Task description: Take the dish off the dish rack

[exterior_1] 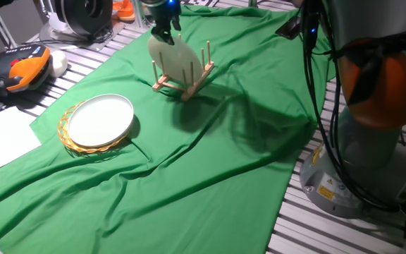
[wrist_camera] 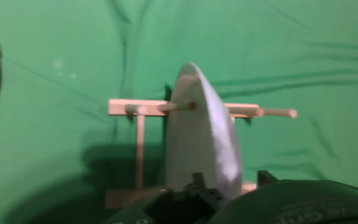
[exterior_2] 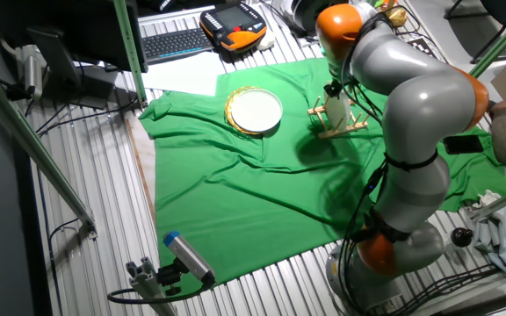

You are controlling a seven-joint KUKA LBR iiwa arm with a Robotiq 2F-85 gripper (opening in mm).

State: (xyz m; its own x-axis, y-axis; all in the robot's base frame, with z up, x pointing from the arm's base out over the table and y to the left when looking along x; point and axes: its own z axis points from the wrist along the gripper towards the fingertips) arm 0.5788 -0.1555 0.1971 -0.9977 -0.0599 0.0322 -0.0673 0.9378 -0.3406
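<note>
The dish [exterior_1: 173, 60], a plain white plate, stands on edge in the light-wood dish rack [exterior_1: 189, 83] at the back of the green cloth. My gripper [exterior_1: 166, 34] is directly over it, with its fingers part open around the plate's top rim. In the hand view the dish [wrist_camera: 201, 137] runs edge-on between my gripper's [wrist_camera: 229, 183] fingers, and a rack [wrist_camera: 142, 109] peg still crosses its far part. In the other fixed view the gripper [exterior_2: 333, 89] sits above the dish [exterior_2: 337, 110] and rack [exterior_2: 343, 128].
A second white plate [exterior_1: 100, 118] lies flat on a round wicker mat [exterior_1: 72, 141] to the front left of the rack. An orange pendant [exterior_1: 20, 67] and paper lie off the cloth at left. The arm's grey base [exterior_1: 358, 162] stands at right.
</note>
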